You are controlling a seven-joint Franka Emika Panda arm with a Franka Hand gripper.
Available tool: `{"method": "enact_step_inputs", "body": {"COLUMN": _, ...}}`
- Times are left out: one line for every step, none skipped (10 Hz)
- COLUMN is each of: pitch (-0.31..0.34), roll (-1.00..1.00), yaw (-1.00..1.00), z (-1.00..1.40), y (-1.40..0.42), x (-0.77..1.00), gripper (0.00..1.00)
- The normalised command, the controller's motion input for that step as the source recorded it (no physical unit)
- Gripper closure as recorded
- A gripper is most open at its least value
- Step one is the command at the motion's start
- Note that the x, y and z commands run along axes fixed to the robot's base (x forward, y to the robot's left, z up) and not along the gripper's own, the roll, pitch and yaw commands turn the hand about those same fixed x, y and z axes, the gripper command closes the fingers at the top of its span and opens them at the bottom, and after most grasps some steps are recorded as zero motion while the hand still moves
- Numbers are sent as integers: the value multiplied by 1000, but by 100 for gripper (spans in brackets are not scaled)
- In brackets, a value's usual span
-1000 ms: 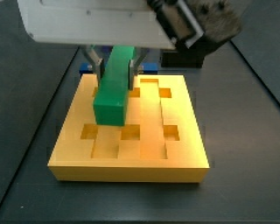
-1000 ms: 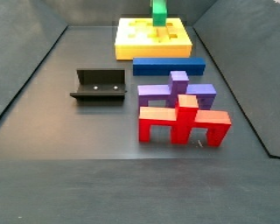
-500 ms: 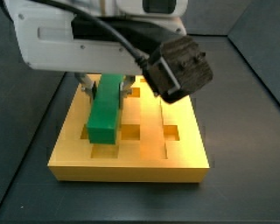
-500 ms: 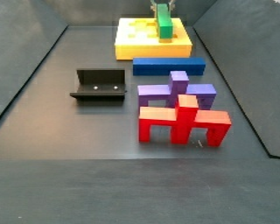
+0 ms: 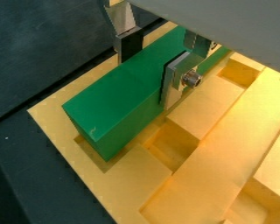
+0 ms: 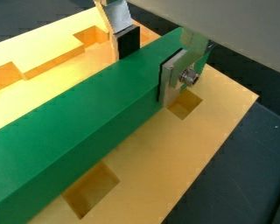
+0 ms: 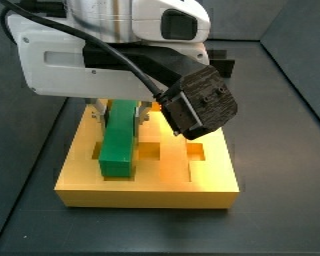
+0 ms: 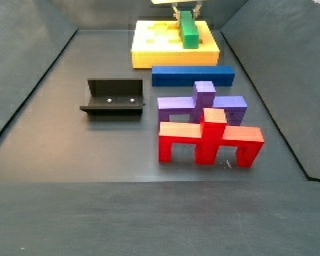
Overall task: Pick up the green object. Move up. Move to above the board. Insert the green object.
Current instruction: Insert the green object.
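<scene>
The green object (image 7: 120, 135) is held lengthwise over the board (image 7: 163, 185), just above the left groove, across the square holes. It also shows in a side view (image 8: 188, 30) at the far end of the floor, over the board (image 8: 156, 45). My gripper (image 7: 123, 105) stands right over it. In both wrist views the gripper (image 5: 150, 70) (image 6: 149, 72) straddles the green object (image 5: 119, 96) (image 6: 84, 122), one silver finger flat against its side face and the dark pad of the other against the opposite side. The board (image 5: 213, 166) (image 6: 189, 149) lies directly beneath.
A flat blue slab (image 8: 192, 76) lies just in front of the board. The fixture (image 8: 112, 98) stands to the left on the dark floor. A purple piece (image 8: 203, 104) and a red piece (image 8: 207, 140) stand nearer, on the right. Dark walls enclose the floor.
The gripper has come down with the green object. The block was tilted and raised above the board; now it is held flat just above the left groove.
</scene>
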Motion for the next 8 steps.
{"method": "enact_step_inputs", "body": {"pitch": -21, "roll": 19, "yaw": 0, "z": -209, "y": -169, "x": -60, "gripper": 100}}
{"method": "enact_step_inputs", "body": {"pitch": -43, "roll": 6, "yaw": 0, "z": -231, "y": -163, "x": 0, "gripper": 100}}
{"method": "enact_step_inputs", "body": {"pitch": -31, "roll": 0, "yaw": 0, "z": -329, "y": 0, "x": 9, "gripper": 100}}
{"method": "enact_step_inputs", "body": {"pitch": -19, "roll": -60, "yaw": 0, "z": -280, "y": 34, "x": 91, "gripper": 100}}
{"method": "enact_step_inputs", "body": {"pitch": 0, "roll": -63, "yaw": 0, "z": -343, "y": 154, "x": 131, "gripper": 100}}
{"method": "enact_step_inputs", "body": {"pitch": 0, "roll": -73, "yaw": 0, "z": -357, "y": 197, "x": 123, "gripper": 100}}
{"method": "enact_step_inputs", "body": {"pitch": 0, "roll": -77, "yaw": 0, "z": -337, "y": 174, "x": 226, "gripper": 100}}
{"method": "enact_step_inputs", "body": {"pitch": 0, "roll": -31, "yaw": -6, "z": -297, "y": 0, "x": 363, "gripper": 100}}
